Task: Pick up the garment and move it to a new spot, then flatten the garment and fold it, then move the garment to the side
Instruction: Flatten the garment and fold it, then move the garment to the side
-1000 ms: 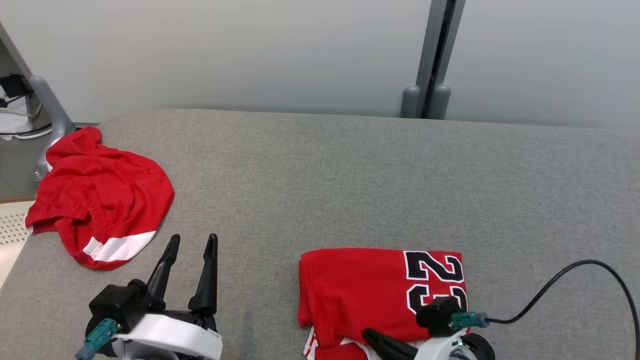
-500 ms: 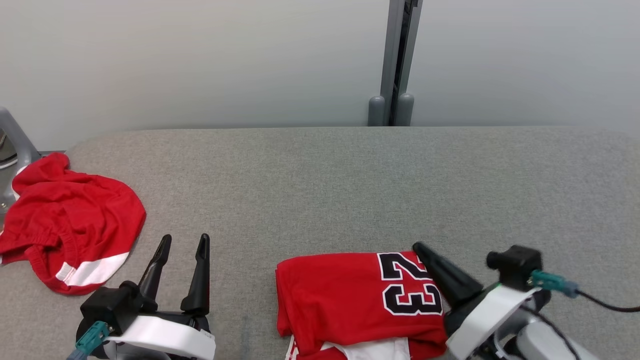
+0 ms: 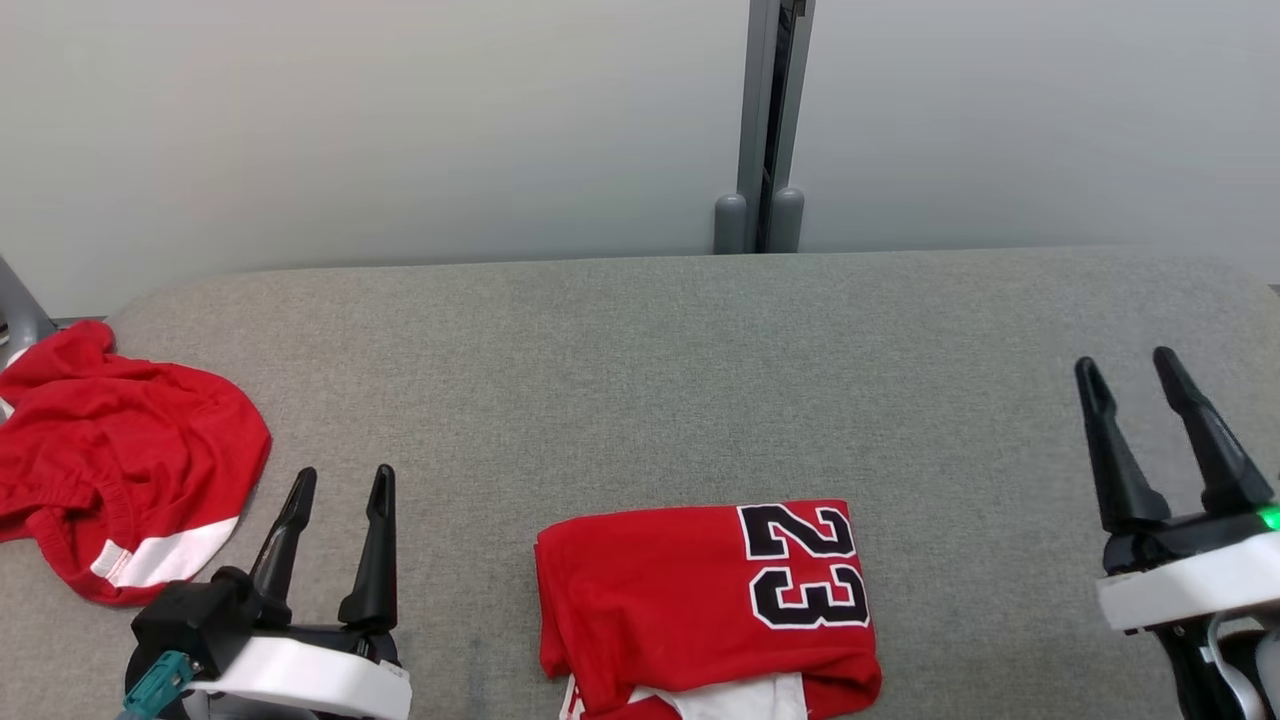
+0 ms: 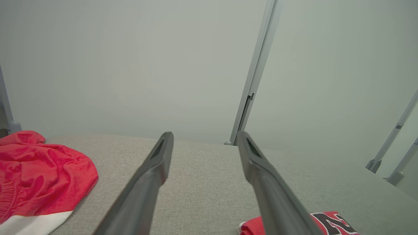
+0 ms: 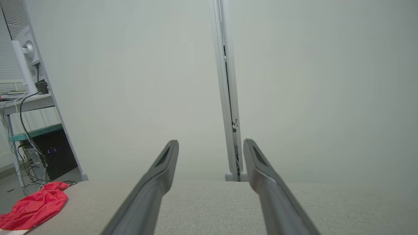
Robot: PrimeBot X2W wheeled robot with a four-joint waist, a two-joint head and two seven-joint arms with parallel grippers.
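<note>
The left gripper (image 4: pixel 204 135) points over a grey table (image 4: pixel 209 182), its two dark fingers (image 4: pixel 153 169) spread apart with nothing between them. At the left edge lie crumpled red shorts (image 4: pixel 42 176) with a white band at the bottom. At the lower right, a corner of a red jersey (image 4: pixel 333 223) with a black numeral shows beside the right finger. Behind the table stands a pale wall (image 4: pixel 130 65) with a grey post (image 4: pixel 258 75), and two slanted grey struts (image 4: pixel 392 143) at far right.
</note>
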